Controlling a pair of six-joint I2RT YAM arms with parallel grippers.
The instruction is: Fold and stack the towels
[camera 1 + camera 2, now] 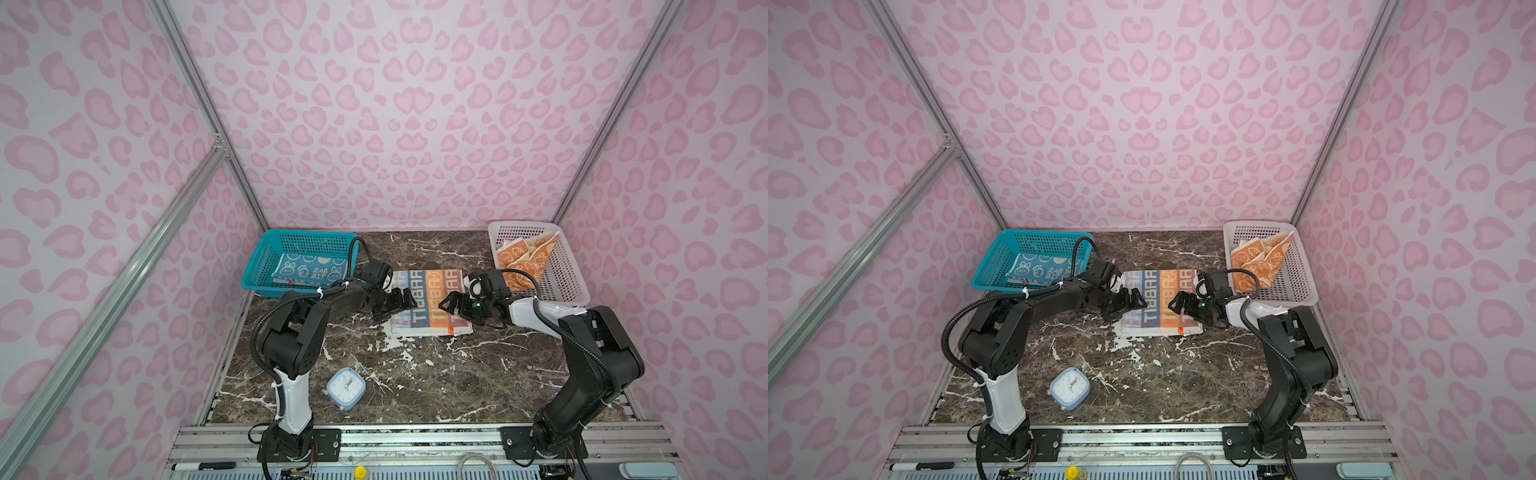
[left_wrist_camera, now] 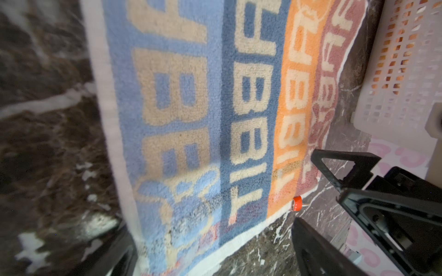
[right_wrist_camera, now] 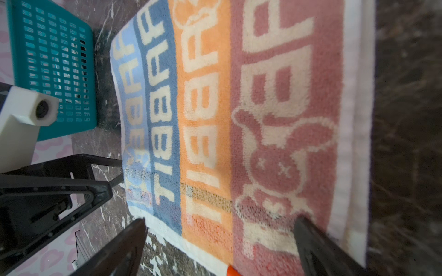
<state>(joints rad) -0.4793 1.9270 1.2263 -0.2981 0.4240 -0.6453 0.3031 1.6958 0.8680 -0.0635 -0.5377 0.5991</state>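
The striped "RABBIT" towel (image 1: 430, 303) (image 1: 1158, 301) lies flat in the middle of the marble table. My left gripper (image 1: 401, 301) (image 1: 1133, 301) hangs open over its left side, and my right gripper (image 1: 451, 301) (image 1: 1179, 303) hangs open over its right side, tips facing each other. In the left wrist view the open gripper (image 2: 215, 253) straddles the towel (image 2: 203, 107) at a near corner. The right gripper (image 3: 220, 246) does the same over the towel's (image 3: 239, 107) pink and orange stripes. A blue towel (image 1: 309, 270) lies in the teal basket. An orange-and-cream towel (image 1: 525, 259) sits crumpled in the white basket.
The teal basket (image 1: 266, 266) (image 3: 52, 67) stands at the back left and the white basket (image 1: 573, 286) (image 2: 406, 71) at the back right, each close to the towel's sides. A small blue alarm clock (image 1: 345, 388) lies near the front left.
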